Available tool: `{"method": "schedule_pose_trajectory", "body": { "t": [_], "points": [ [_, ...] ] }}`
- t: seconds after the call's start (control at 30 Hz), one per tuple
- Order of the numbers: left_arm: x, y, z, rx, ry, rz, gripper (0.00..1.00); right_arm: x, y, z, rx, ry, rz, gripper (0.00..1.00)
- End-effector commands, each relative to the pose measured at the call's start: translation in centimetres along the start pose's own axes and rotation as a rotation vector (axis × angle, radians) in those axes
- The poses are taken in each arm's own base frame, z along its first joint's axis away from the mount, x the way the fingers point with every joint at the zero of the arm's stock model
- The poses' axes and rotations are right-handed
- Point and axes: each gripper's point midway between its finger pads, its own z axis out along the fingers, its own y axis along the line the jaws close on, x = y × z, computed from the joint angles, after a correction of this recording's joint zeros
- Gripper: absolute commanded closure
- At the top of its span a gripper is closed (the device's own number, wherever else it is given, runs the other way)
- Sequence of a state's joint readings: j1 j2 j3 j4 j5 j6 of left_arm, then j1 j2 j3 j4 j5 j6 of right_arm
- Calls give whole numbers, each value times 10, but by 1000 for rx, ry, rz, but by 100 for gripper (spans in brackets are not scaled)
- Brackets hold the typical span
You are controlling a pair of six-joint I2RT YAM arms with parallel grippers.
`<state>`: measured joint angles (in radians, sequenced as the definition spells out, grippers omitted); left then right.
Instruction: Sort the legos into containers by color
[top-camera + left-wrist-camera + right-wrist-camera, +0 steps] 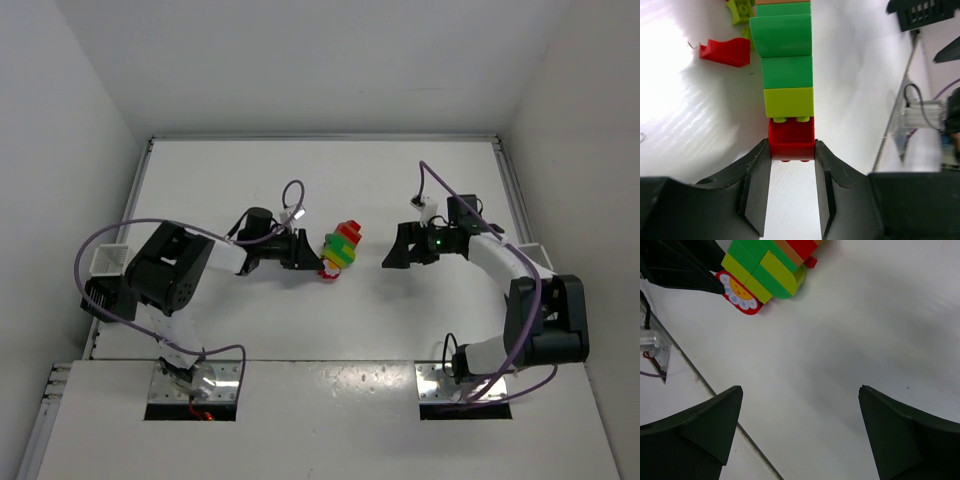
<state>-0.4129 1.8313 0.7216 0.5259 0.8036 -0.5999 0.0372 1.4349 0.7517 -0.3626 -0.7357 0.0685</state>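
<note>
The legos form one multicoloured stack [344, 243] held above the white table between both arms. In the left wrist view its end brick is red [791, 140], followed by a lime brick [788, 102] and dark green bricks [787, 71]. My left gripper [792, 150] is shut on that red end brick, a finger pressed to each side. A red piece [726, 51] and a lime piece [740, 10] at the side are part of the stack. My right gripper [800, 395] stands wide open and holds nothing, a short way from the stack [765, 270]. White containers sit at the far left [110, 270] and far right [540, 250].
Grey metal plates with wiring [195, 385] [465, 385] lie at the near edge by the arm bases. White walls close in the table at the back and on both sides. Purple cables loop off both arms.
</note>
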Motion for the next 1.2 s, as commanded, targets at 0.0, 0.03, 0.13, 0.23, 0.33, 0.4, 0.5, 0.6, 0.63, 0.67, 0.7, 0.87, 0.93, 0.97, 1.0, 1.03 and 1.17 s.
{"method": "schedule_pose_trajectory", "body": {
  "t": [0.0, 0.03, 0.13, 0.23, 0.33, 0.4, 0.5, 0.6, 0.63, 0.67, 0.7, 0.87, 0.93, 0.97, 1.0, 1.03, 1.17],
  "points": [
    [-11, -6, -8, -48, 13, 213, 93, -32, 11, -10, -13, -105, -179, 0],
    [-11, -5, -10, -60, 14, 233, 93, -38, 12, -13, -9, -122, -237, 0],
    [-15, -1, -15, -99, 27, 292, 94, -35, 5, -18, 20, -111, -321, 0],
    [-16, 3, -18, -143, 45, 352, 96, -39, 6, -27, 50, -131, -448, 0],
    [-19, 0, -21, -161, 65, 426, 97, -45, 8, -35, 74, -154, -554, 0],
    [-20, -6, -21, -171, 111, 520, 97, -46, 7, -37, 82, -156, -643, 0],
    [-29, -18, -25, -173, 102, 639, 97, -48, 14, -43, 67, -164, -737, 0],
    [-34, -29, -29, -180, 106, 751, 97, -54, 23, -46, 28, -178, -817, 0],
    [-30, -30, -27, -172, 122, 771, 97, -54, 25, -46, 16, -182, -835, 0],
    [-29, -34, -30, -160, 127, 789, 97, -59, 31, -47, -8, -200, -874, 0],
    [-29, -40, -29, -137, 130, 840, 97, -59, 34, -47, -24, -206, -885, 0],
    [-15, -51, -31, -89, 183, 933, 97, -65, 47, -37, -141, -222, -932, 0],
    [-9, -53, -33, -77, 210, 969, 97, -68, 52, -33, -201, -228, -935, 0],
    [-4, -55, -31, -65, 226, 984, 97, -72, 56, -33, -221, -234, -942, 0],
    [-4, -57, -33, -63, 228, 997, 97, -72, 59, -31, -245, -231, -955, 0],
    [1, -59, -32, -49, 243, 1023, 97, -64, 60, -27, -293, -208, -927, 1],
    [12, -69, -30, -15, 283, 1060, 97, -54, 65, -21, -378, -143, -992, 6]
  ]
}}
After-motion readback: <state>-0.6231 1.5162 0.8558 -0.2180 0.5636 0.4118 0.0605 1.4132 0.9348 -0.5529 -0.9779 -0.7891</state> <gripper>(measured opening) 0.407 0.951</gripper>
